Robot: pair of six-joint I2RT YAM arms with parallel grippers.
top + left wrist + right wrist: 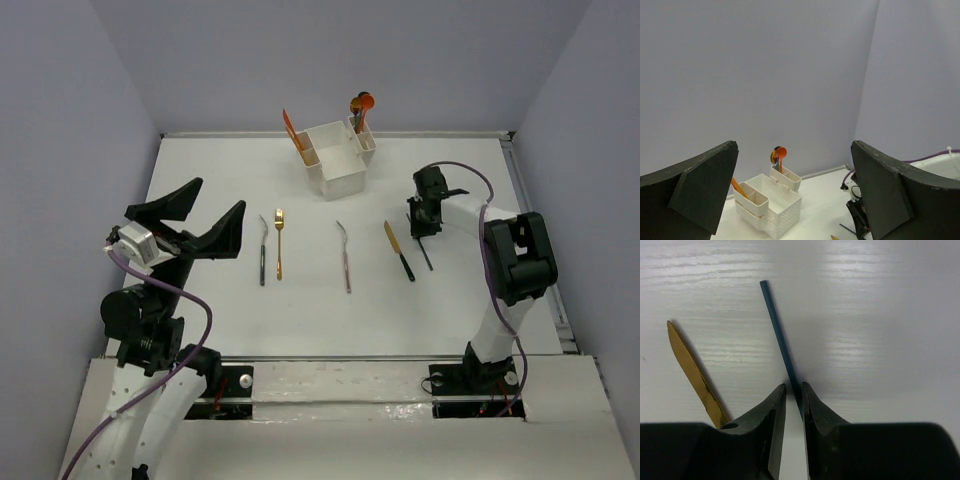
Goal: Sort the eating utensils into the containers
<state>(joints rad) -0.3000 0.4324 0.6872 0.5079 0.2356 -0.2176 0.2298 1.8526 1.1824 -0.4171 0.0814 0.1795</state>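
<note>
Right claw [794, 390] stood narrow astride the teal utensil [777, 325] lying on the worktop [880, 315] beside the gold knife [690, 365]; firm grip unconfirmed. Left claw [218, 197] gaped wide, empty. Risk: so slim a piece could slip or pivot when lifted towards the white box [340, 184]

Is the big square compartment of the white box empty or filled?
Empty. From above, the white box's big compartment shows only bare white; the orange utensils stand in narrow side compartments.
</note>
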